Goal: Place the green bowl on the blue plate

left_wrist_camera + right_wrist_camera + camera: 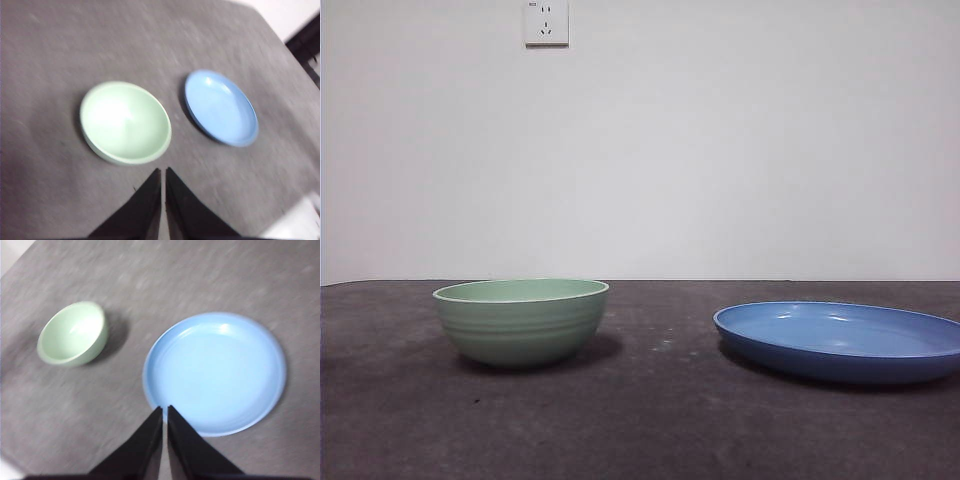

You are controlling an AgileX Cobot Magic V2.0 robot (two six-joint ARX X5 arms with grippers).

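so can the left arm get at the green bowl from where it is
Probably yes: the left gripper hangs shut above the green bowl, which sits apart from the blue plate with nothing covering it.

green bowl (521,320) upright on table (650,420) | blue plate (840,340) apart beside it | wall socket (546,22)

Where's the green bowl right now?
In the front view the green bowl stands upright on the dark table, left of centre, apart from the blue plate on its right; neither gripper touches it.
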